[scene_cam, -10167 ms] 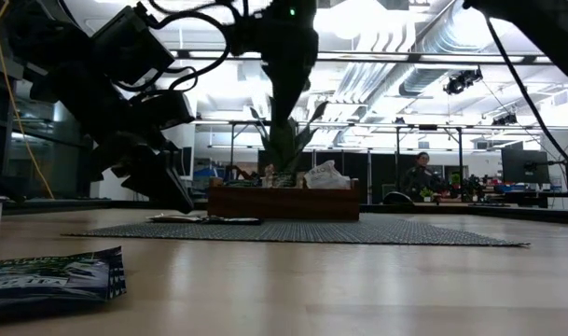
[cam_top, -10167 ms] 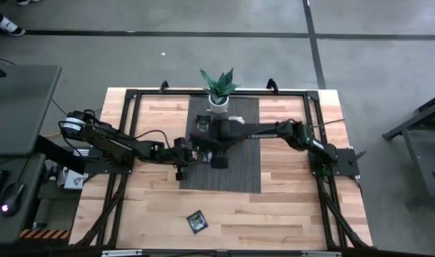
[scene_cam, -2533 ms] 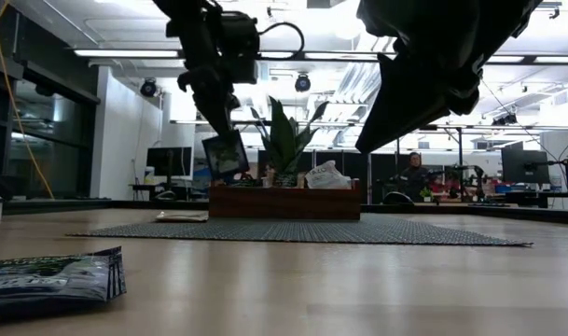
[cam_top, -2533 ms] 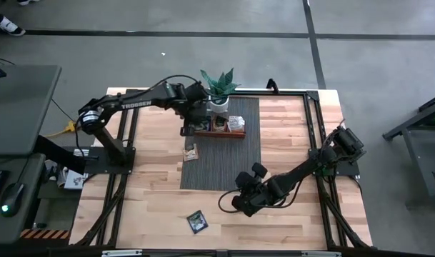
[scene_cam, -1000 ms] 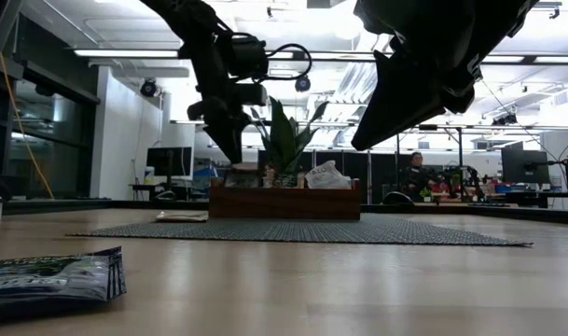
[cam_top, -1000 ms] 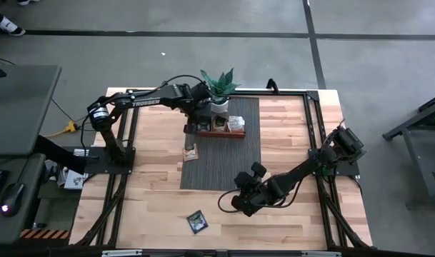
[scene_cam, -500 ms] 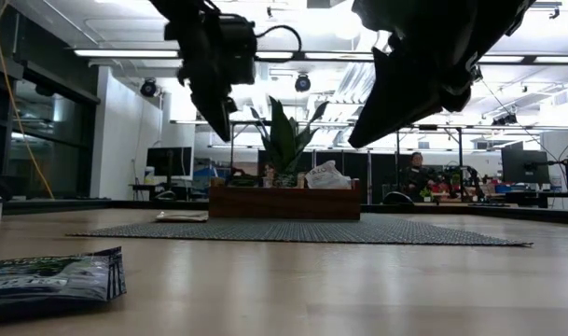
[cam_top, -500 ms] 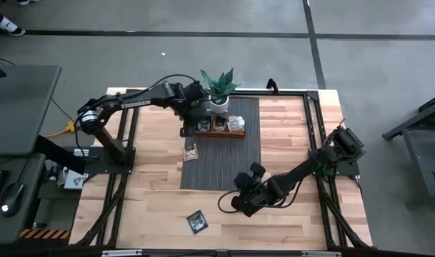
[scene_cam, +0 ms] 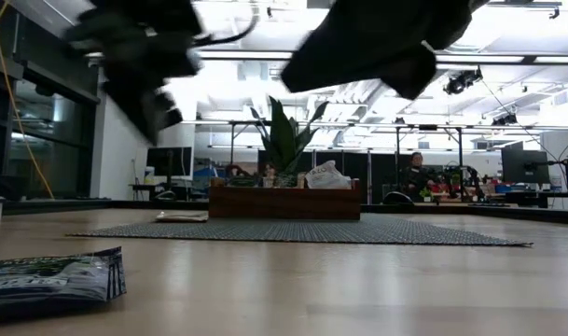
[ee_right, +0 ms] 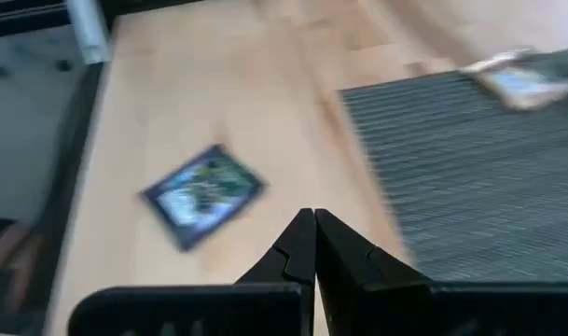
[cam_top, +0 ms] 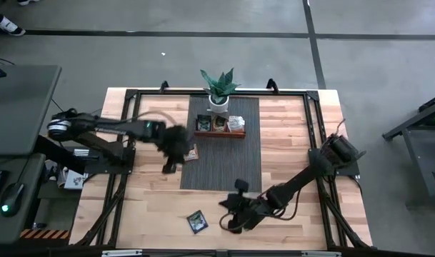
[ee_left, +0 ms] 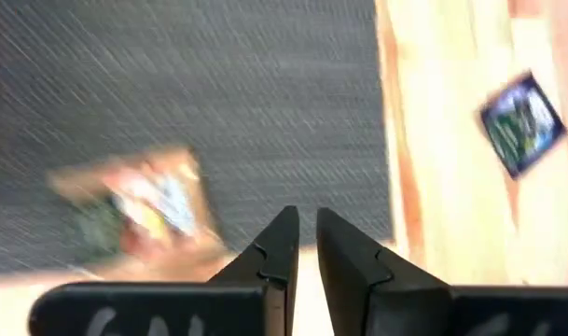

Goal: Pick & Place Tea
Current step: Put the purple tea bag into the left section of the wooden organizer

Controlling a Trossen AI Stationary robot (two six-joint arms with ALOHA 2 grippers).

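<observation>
Left gripper moved back from tray, jaws nearly closed, tan sachet beside them, right gripper jaws closed, dark sachet near them

Our two dark matte jointed arms, black cable looping along our left arm, each tool a pair of slim black wedge-shaped fingers with notched inner edges

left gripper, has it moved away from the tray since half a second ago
Yes. The left gripper has pulled back from the wooden tray toward the mat's left edge, near the tan sachet.
</observation>
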